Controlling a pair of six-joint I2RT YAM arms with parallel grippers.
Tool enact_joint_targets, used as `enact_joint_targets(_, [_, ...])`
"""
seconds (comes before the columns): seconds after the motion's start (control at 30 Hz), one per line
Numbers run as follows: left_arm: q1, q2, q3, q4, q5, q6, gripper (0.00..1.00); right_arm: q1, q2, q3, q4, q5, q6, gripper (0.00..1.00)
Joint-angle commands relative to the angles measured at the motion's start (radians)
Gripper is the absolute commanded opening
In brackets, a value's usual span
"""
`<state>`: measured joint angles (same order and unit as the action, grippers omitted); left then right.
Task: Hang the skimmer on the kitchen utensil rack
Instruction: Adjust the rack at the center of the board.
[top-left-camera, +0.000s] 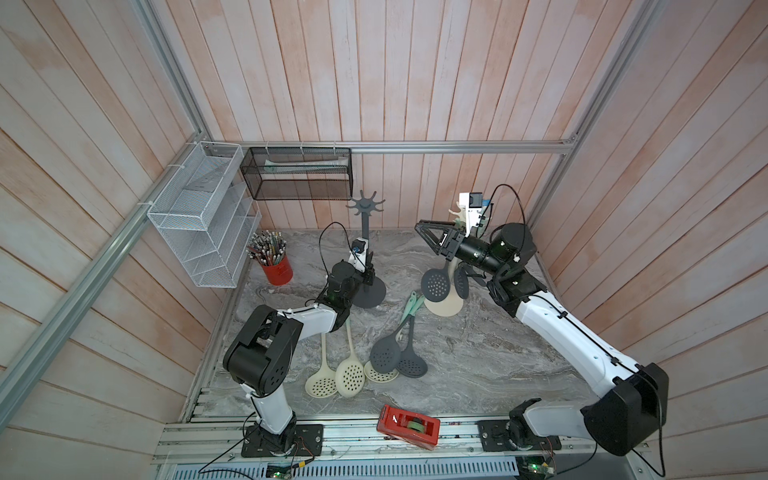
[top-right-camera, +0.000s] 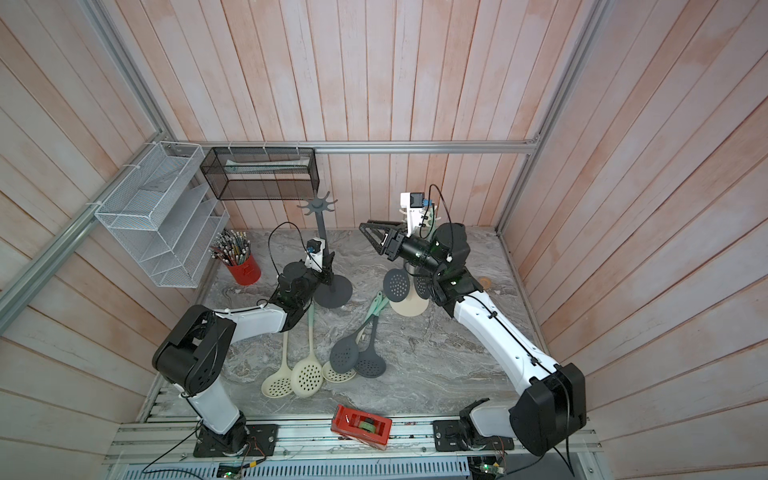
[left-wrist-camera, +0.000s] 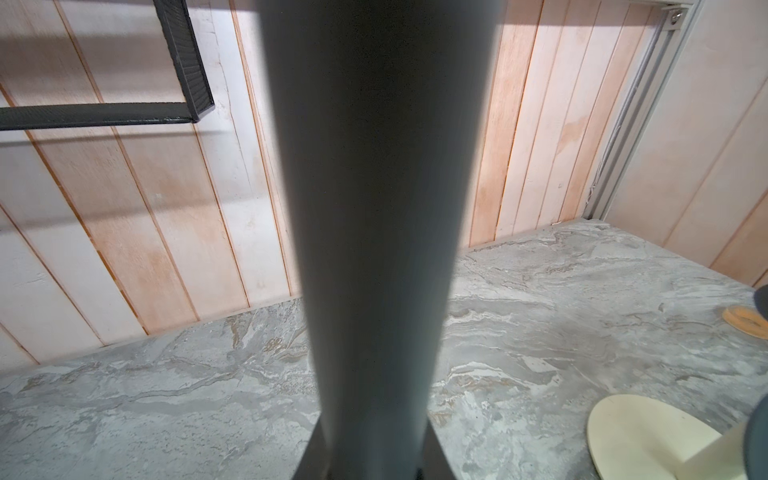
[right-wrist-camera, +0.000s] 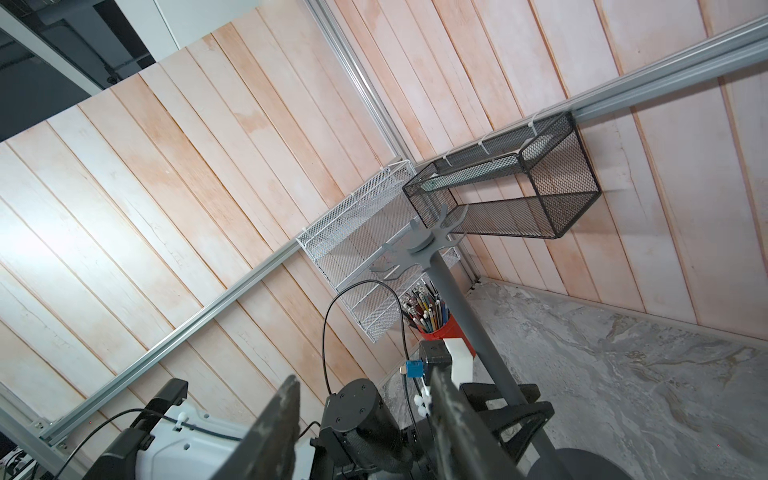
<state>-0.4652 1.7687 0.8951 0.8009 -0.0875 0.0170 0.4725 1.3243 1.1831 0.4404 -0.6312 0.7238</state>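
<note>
Two dark grey skimmers (top-left-camera: 435, 284) (top-right-camera: 396, 284) hang by their handles from the cream utensil rack (top-left-camera: 444, 308) at the back right. My right gripper (top-left-camera: 422, 230) (right-wrist-camera: 361, 378) hovers by that rack's top, open, with nothing between its fingers. A grey utensil rack (top-left-camera: 365, 205) with bare hooks stands at the back centre; my left gripper (top-left-camera: 368, 270) is shut on its pole (left-wrist-camera: 374, 249). Several more skimmers lie on the marble table, cream ones (top-left-camera: 351, 376) and dark grey ones (top-left-camera: 384, 355) with mint handles.
A red pencil cup (top-left-camera: 276, 268) stands at the back left below a white wire shelf (top-left-camera: 199, 216). A black mesh basket (top-left-camera: 299, 174) hangs on the back wall. A red tape dispenser (top-left-camera: 409, 426) sits on the front rail. A small orange disc (top-right-camera: 485, 283) lies far right.
</note>
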Motion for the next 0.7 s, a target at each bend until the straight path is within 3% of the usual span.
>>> enact_joint_targets(0.0, [0.007,0.004,0.049,0.107,-0.001,-0.006,0.00,-0.005,-0.027,-0.023,-0.015,0.019,-0.026,0.52])
enact_joint_targets(0.3, [0.007,-0.075,0.051,0.067,0.024,-0.055,0.46,-0.022,-0.069,-0.039,-0.041,0.025,-0.043,0.55])
enact_joint_targets(0.67, [0.006,-0.194,0.046,-0.085,0.055,-0.088,0.61,-0.062,-0.092,-0.075,-0.016,0.006,-0.027,0.56])
